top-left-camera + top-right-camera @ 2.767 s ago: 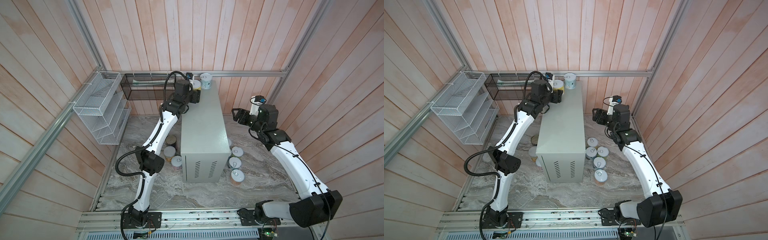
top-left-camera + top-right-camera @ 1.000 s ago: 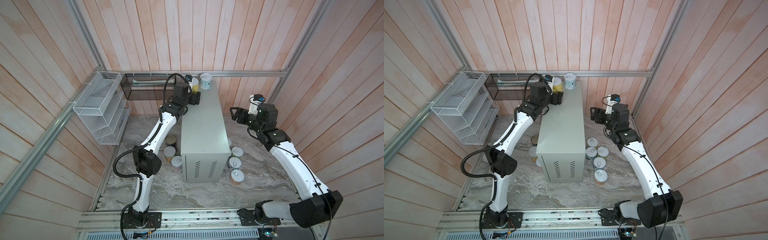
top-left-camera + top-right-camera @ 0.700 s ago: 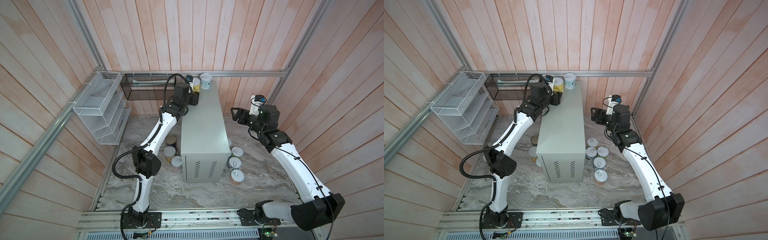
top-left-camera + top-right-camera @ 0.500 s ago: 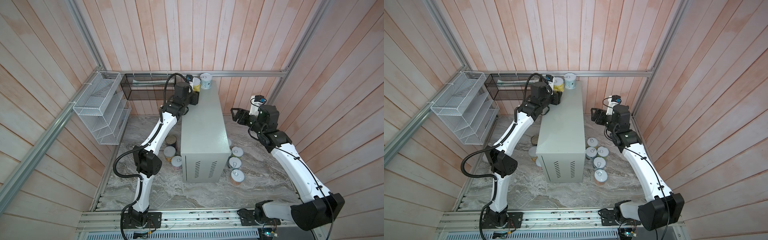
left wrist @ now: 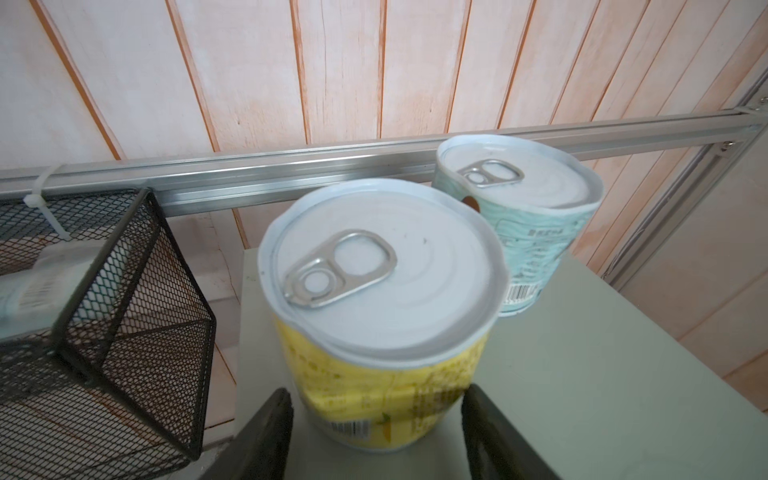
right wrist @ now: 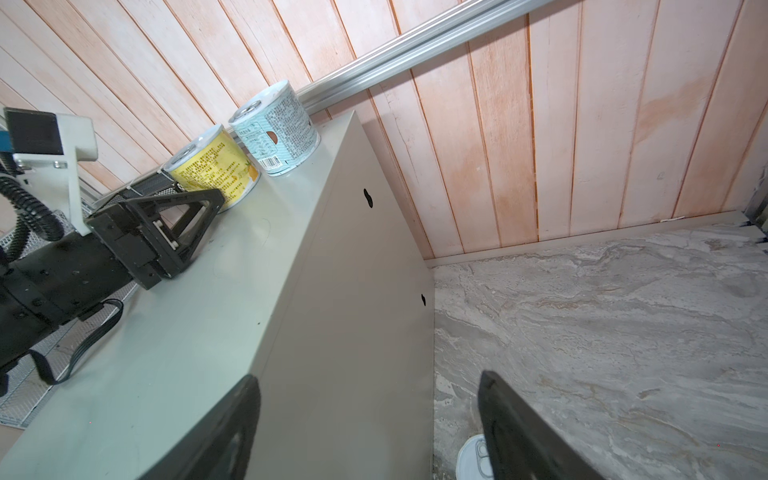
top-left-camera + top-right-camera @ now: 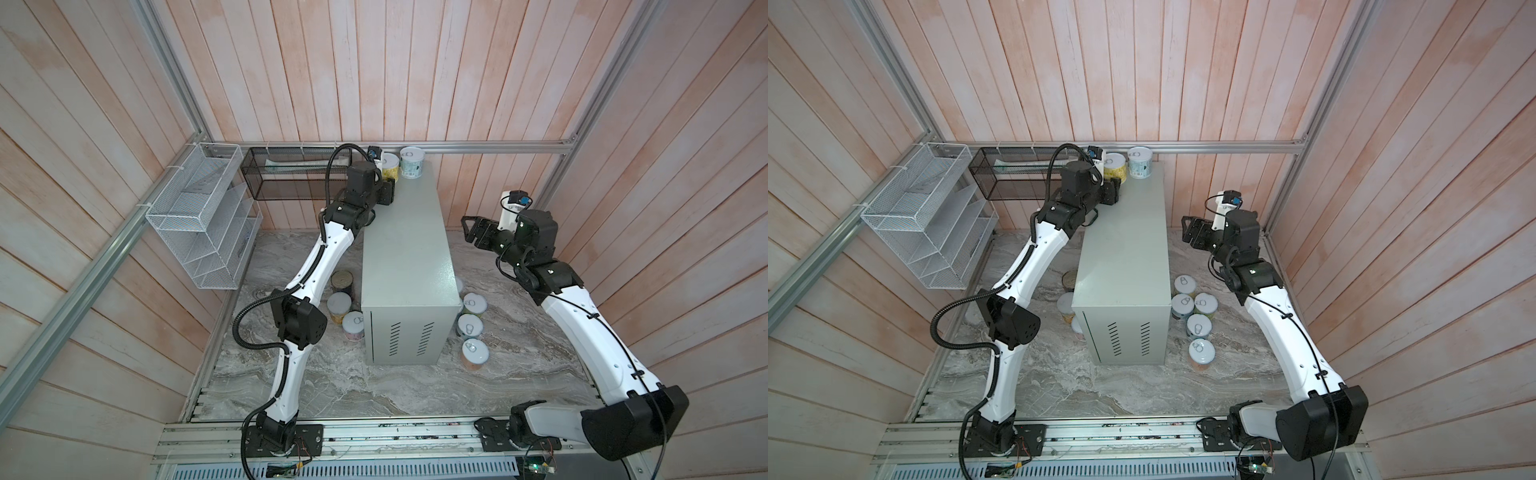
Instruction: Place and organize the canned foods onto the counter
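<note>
Tins at the counter's [image 7: 405,249] far end number two: yellow tin [image 5: 374,374], being released by the left gripper [image 5: 376,392], and pale-blue tin [image 5: 536,249]. Right gripper [image 6: 368,376] hangs empty, jaws apart. On the marble floor [image 7: 1121,386] stand three tins [image 7: 340,305] left of it, five tins [image 7: 1199,326] right.

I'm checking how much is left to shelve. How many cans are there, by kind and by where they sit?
Small cans on the counter: 2, a yellow can and a pale-blue can
Small cans on the marble floor: 7, two left of the counter, five right of it
Taller dark tin on the floor: 1
Total: 10
</note>
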`<state>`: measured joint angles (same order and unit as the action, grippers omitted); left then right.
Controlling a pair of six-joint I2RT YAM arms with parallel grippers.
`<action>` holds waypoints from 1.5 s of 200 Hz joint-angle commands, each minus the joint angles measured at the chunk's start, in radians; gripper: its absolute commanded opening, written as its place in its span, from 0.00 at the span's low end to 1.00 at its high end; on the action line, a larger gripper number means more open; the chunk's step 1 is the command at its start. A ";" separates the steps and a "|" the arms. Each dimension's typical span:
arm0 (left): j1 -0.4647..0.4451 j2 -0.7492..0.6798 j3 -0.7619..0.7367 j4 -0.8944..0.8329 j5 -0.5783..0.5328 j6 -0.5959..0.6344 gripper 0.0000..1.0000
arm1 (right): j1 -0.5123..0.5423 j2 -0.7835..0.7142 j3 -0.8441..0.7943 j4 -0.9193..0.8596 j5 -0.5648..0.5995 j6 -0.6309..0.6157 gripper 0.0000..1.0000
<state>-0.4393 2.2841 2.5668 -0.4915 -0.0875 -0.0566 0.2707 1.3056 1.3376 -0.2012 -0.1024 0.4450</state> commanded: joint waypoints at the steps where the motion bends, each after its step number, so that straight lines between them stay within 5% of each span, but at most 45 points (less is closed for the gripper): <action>1: 0.004 0.040 0.030 0.007 -0.020 -0.043 0.68 | 0.005 0.012 0.015 0.012 0.007 0.006 0.82; 74: 0.009 0.076 0.068 0.055 0.002 -0.032 0.74 | 0.005 0.029 0.013 0.019 0.001 0.014 0.82; 173: 0.022 0.113 0.091 0.096 0.054 -0.045 0.70 | 0.005 0.035 0.009 0.021 0.002 0.015 0.82; 245: 0.023 0.069 0.049 0.042 0.045 -0.029 1.00 | 0.027 0.005 0.002 0.009 0.009 0.019 0.82; 300: -0.032 -0.077 -0.089 0.008 -0.065 0.074 1.00 | 0.040 -0.071 -0.048 0.000 0.031 0.019 0.82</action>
<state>-0.4370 2.2665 2.5069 -0.4202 -0.0948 -0.0452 0.3058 1.2842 1.3106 -0.2016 -0.0978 0.4568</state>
